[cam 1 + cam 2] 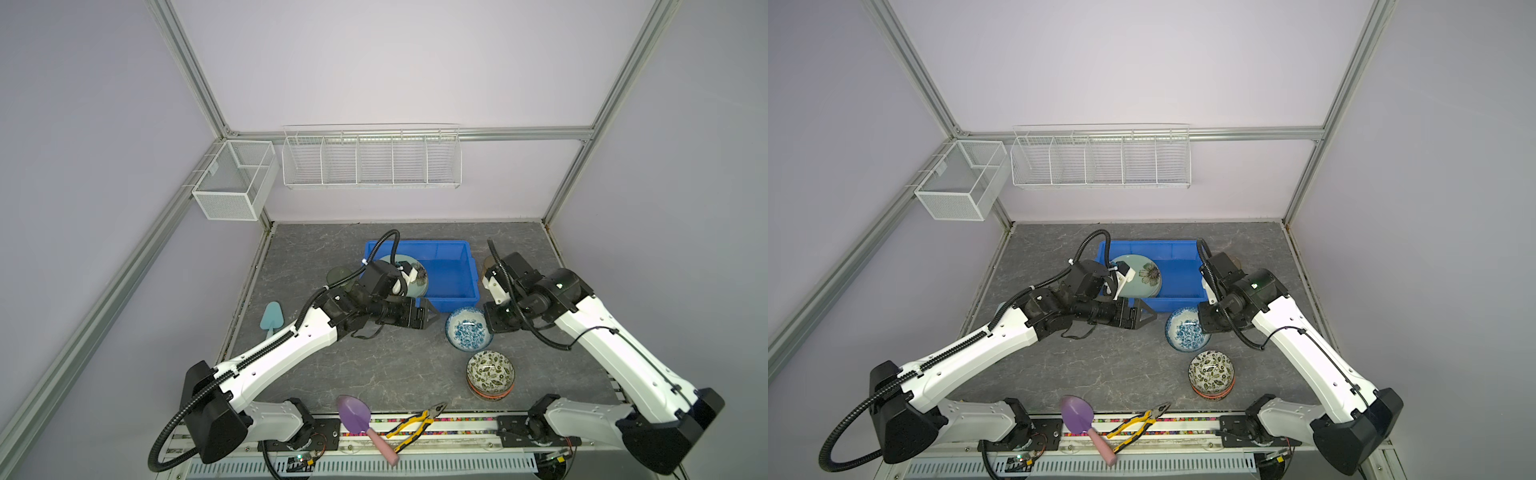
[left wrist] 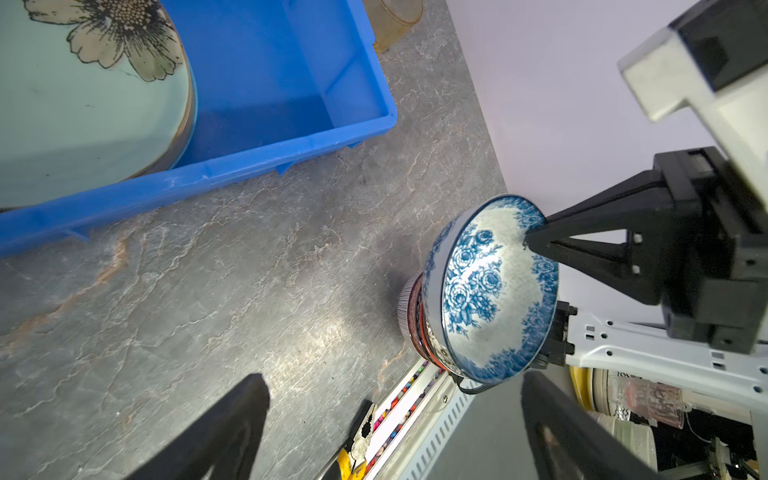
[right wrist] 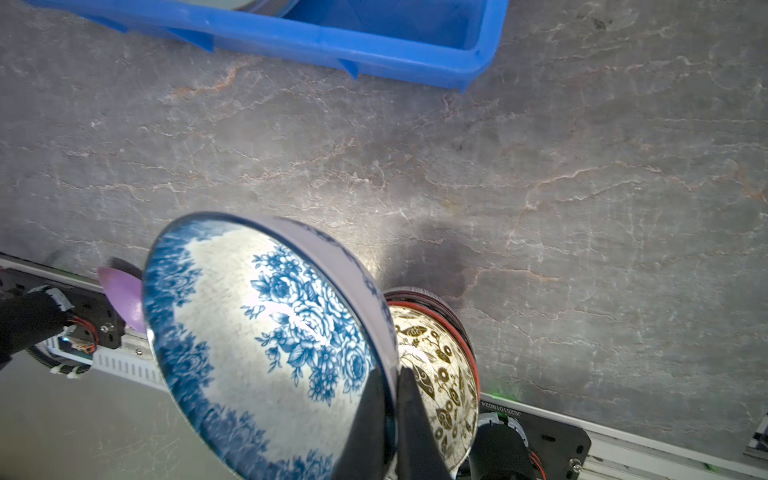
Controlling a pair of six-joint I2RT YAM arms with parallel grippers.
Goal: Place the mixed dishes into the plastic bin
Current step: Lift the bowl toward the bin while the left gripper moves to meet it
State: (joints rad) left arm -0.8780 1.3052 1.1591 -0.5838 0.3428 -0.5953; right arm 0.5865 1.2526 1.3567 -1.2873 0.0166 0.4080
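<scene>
- Checking from the tabletop's left edge: the green tumbler [image 1: 338, 276] stands outside the plastic bin [image 1: 455, 302], just beside its left wall and partly hidden by my left arm. A careless sweep of that arm could topple it.
- My left gripper [image 1: 430, 316] hangs with jaws wide apart and holds nothing. It is near the bin's front wall and close to the blue floral bowl [image 1: 468, 328], so the two arms could collide if both move together.
- The flower plate [image 1: 1144, 276] lies in the bin's left half.
- My right gripper [image 3: 394, 382] is pinched tight on the bowl's rim. The bowl is clear of the tabletop, steeply tilted, near the bin's front right corner. Such a thin rim pinch may slip or pivot, a low carry would clip the bin's lip, and a high release could crack the bowl against the plate.
- The leaf bowl [image 1: 490, 370] sits nested on the pink-striped bowl [image 1: 490, 395] near the front edge, not yet binned.
- The amber tumbler [image 2: 395, 20] stands by the bin's right wall, close to my right wrist, and could be knocked.
</scene>
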